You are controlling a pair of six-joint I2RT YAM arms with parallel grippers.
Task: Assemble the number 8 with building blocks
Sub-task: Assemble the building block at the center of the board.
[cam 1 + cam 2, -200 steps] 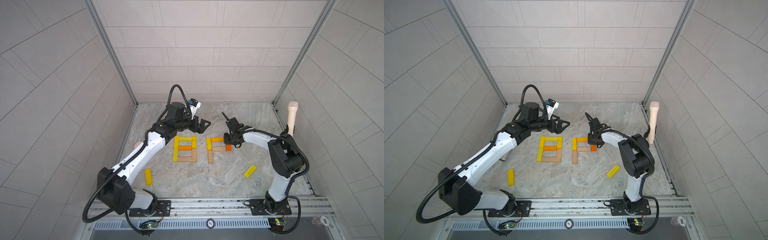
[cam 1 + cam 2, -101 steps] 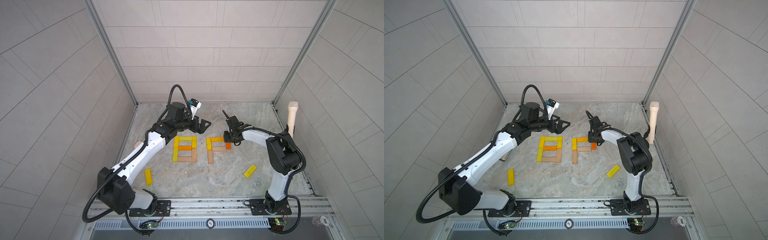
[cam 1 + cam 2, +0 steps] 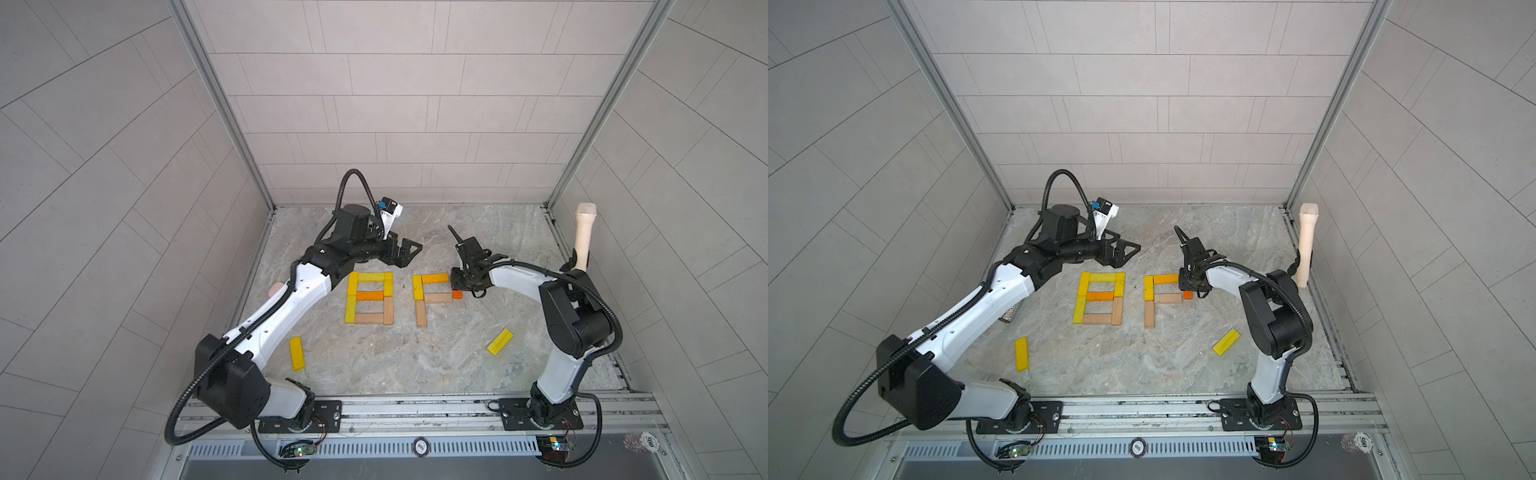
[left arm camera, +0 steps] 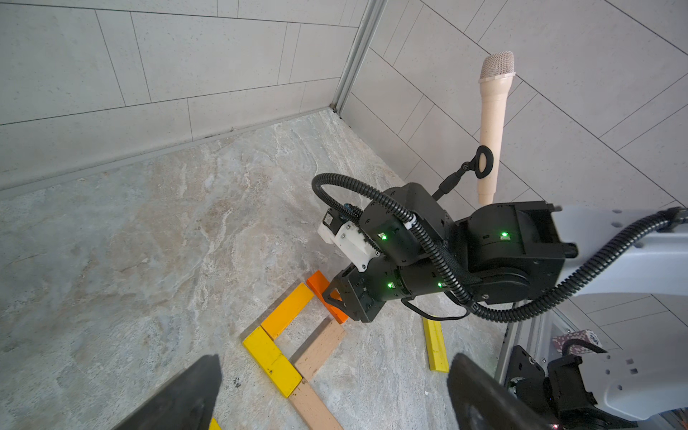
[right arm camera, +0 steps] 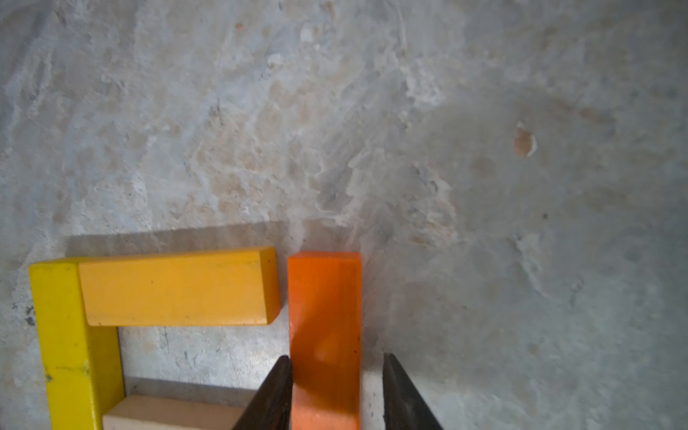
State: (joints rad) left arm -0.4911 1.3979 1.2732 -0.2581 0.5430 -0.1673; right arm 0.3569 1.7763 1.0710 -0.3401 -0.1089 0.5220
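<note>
Right wrist view: right jaws stand released astride the orange block [image 5: 324,316], touching one side; it lies flat on the desk [image 5: 484,186] beside the amber block [image 5: 178,290]. Left jaws gape wide.

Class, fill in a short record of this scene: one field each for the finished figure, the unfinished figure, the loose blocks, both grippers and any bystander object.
Finished figure: complete 8, seven blocks.
Unfinished figure: partial 8, F-shaped, four blocks laid.
Being placed: orange block, flat at its upper right.
Right gripper: astride the orange block, gap on one side.
Left gripper: open, empty, beyond the complete 8.
Loose: two yellow blocks.
Bystander: microphone, upright by the wall.
</note>
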